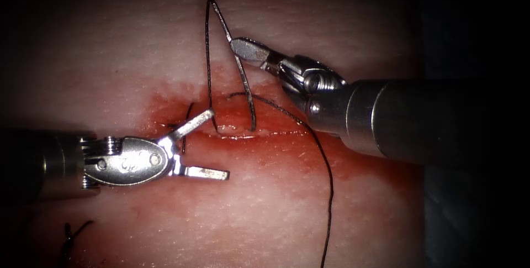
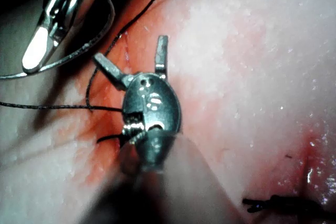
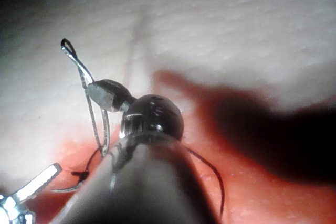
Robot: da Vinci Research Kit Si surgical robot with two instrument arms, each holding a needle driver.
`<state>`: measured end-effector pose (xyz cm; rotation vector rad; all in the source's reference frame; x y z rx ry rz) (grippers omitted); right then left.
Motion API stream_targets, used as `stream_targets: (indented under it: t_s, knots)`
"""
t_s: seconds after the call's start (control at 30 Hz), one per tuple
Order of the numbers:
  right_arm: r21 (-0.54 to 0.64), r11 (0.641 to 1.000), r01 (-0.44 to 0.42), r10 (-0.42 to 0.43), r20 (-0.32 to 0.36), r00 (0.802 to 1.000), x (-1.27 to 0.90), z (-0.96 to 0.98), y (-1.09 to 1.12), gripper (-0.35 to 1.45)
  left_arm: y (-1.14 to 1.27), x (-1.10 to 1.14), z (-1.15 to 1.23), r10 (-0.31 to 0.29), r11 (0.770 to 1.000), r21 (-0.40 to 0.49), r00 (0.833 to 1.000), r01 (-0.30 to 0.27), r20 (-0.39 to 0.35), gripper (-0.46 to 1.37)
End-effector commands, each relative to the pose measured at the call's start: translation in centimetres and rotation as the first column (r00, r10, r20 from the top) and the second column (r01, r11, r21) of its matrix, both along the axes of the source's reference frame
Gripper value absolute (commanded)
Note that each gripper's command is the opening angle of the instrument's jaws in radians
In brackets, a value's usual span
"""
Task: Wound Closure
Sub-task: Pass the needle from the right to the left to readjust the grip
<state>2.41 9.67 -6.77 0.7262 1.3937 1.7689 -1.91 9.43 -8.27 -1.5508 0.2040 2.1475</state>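
The right gripper (image 1: 243, 48) comes in from 3 o'clock and is closed on the needle (image 1: 243, 77), gripping it near its tail end, just below the swage at 12 o'clock of the scene. From that grip the needle curves down toward 6 o'clock, and its tip hangs free above the cut (image 1: 259, 134), so the whole needle is clear of the tissue.

The thread (image 1: 326, 179) leaves the needle's tail, drops along the needle's left side to the cut, and a second strand arcs from near the needle's tip out to 5 o'clock across the tissue.

The left gripper (image 1: 212, 143) comes in from 9 o'clock with its jaws wide, holding nothing; its upper jaw lies just left of the needle's tip, its lower jaw below the cut.

Red fluid (image 1: 287, 152) stains the tissue around the cut. A knotted thread end (image 1: 74, 235) lies at 7 o'clock, well apart from both grippers.
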Motion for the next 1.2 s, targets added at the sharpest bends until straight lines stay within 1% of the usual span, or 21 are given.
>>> stream_targets:
  t_s: [0.03,0.17,0.37,0.53,0.83,1.13,1.2]
  knots:
    - [0.013,1.000,-0.005,0.005,-0.003,1.000,0.00,-0.01,0.00,-0.35,0.01,-0.01,0.00,-0.001,1.000,-0.005,1.000,0.000,-0.003,0.74]
    - [0.047,0.999,-0.018,0.019,-0.022,1.000,0.05,-0.05,-0.04,-0.35,0.07,-0.03,0.02,0.006,1.000,-0.014,1.000,-0.006,-0.006,0.76]
    - [0.071,0.997,-0.028,0.030,-0.035,0.999,0.08,-0.08,-0.08,-0.35,0.20,-0.10,0.03,0.005,1.000,-0.013,1.000,-0.005,-0.004,0.73]
    - [0.109,0.993,-0.047,0.052,-0.050,0.997,0.09,-0.10,-0.10,-0.35,0.17,-0.13,0.02,-0.001,1.000,-0.017,1.000,0.001,0.001,0.74]
    - [0.186,0.980,-0.073,0.088,-0.074,0.993,0.23,-0.14,-0.19,-0.35,0.19,-0.16,0.02,-0.001,1.000,-0.016,1.000,0.001,0.002,0.73]
    - [0.196,0.979,-0.060,0.075,-0.070,0.995,0.26,-0.18,-0.26,-0.35,0.19,-0.18,0.02,-0.001,1.000,-0.016,1.000,0.001,0.005,0.71]
    - [0.200,0.978,-0.060,0.075,-0.071,0.995,0.26,-0.18,-0.28,-0.35,0.19,-0.18,0.01,0.011,1.000,-0.026,1.000,-0.011,0.005,0.69]
